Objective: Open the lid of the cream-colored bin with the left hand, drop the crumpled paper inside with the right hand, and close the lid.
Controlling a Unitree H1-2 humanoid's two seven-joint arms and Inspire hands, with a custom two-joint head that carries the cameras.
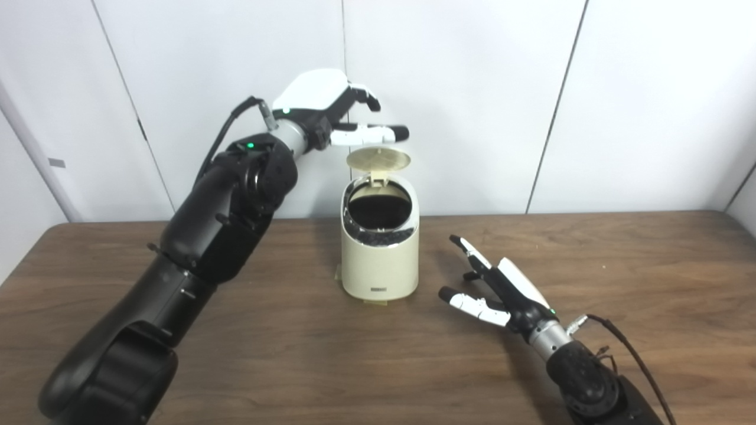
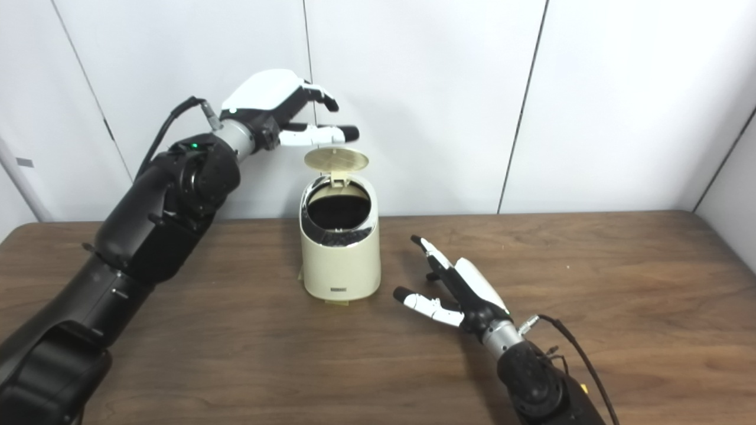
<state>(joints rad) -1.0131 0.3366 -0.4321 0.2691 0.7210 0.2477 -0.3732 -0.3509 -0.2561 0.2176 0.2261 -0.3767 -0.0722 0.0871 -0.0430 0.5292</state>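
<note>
Both left hand (image 1: 331, 112) and right hand (image 1: 493, 289) spread, holding nothing; lid (image 1: 378, 158) stands up, looks light hinged plastic—press its top edge down, bin (image 1: 381, 260) may tip.

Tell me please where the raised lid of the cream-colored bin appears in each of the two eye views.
Left eye view: the lid stands open just left of the picture's center, under the left hand.
Right eye view: the lid sits further left, again under the left hand.
Shared landmark: the wall seam behind the bin, rising above the lid.
</note>
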